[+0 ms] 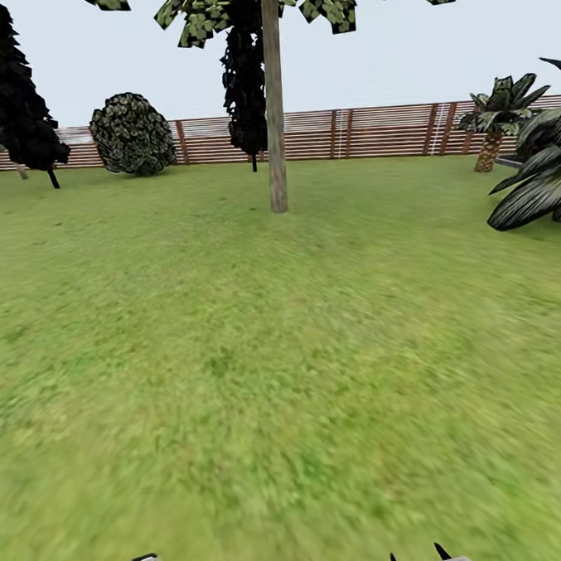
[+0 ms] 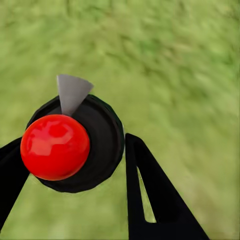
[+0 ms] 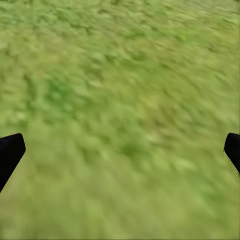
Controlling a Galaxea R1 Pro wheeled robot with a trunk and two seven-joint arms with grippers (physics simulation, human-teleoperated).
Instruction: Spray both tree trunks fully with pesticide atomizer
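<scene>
One tree (image 1: 268,7) with bare trunk (image 1: 274,106) ahead, mid-lawn (image 1: 235,358). Two black column trees (image 1: 11,89), (image 1: 243,75); one round bush (image 1: 132,133); one palm (image 1: 495,126); dark fronds (image 1: 536,178) at right edge. Slat fence (image 1: 371,131) closes far side. Wide open grass between robot and trunk. No writing readable. Pesticide atomizer (image 2: 75,145): black body, red ball top, grey nozzle, clamped between left gripper (image 2: 70,165) jaws. Right gripper (image 3: 120,150) jaws wide apart over bare grass.
</scene>
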